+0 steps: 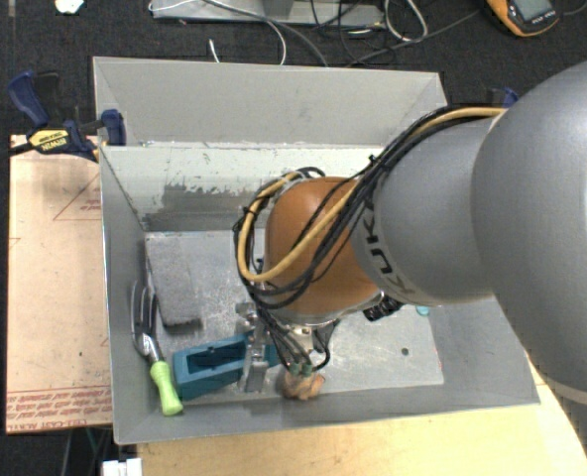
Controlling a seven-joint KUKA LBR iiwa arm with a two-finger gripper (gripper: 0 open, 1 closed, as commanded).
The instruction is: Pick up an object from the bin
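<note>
The claw (262,363) is being held low over the front floor of the grey bin (125,266), at the right end of a teal block (206,365), with a tan rounded lump (301,386) just to its other side. Whether the claw is open or closed cannot be told. A green-handled tool (165,385) is lying along the left wall, beside a grey foam slab (175,281).

The arm (531,216) is cut off by the right and lower edges and covers the right side of the bin (274,97). Its orange cover (313,251) hides the middle of the floor. The gripper (260,363) overlaps the right end of the teal block (204,365). A tan rounded object (301,387) just beside it is partly covered, kind undetermined. A cyan speck (422,311) at the arm's edge is too small to identify
</note>
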